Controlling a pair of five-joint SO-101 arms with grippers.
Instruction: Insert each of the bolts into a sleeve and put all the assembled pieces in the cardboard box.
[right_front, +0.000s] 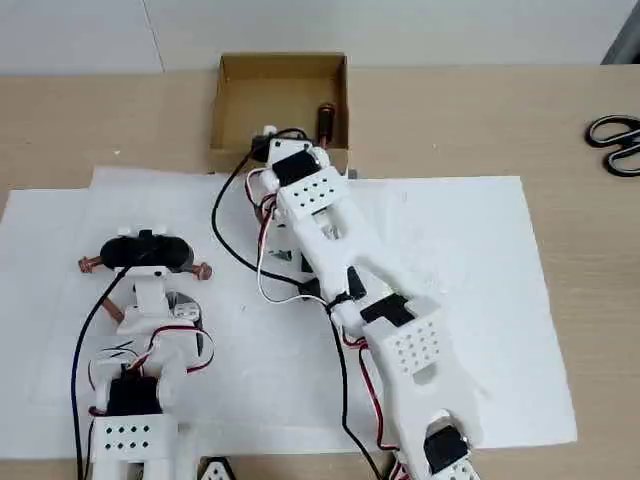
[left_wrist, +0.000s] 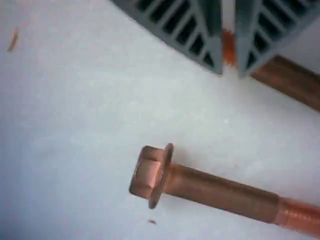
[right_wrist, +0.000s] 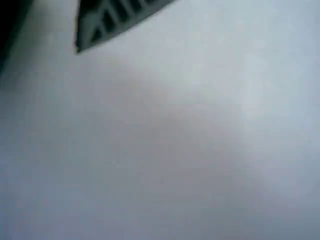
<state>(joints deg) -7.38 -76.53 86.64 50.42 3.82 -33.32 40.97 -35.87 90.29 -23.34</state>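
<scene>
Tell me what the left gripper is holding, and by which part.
The left gripper is shut on a thin orange piece, gripped right beside the smooth shank of a copper bolt. That piece is the bolt's thread.

Inside the cardboard box (right_front: 270, 100), the copper piece (right_front: 326, 118) is too small to tell bolt from sleeve. Nearer the arms than the box, the left arm's wrist (right_front: 147, 250) covers the middle of the copper parts (right_front: 88, 264). The bolt (left_wrist: 210, 187) loses its threaded tip at the edge. Far right of the box, the scissors (right_front: 615, 145) are cut off.
</scene>
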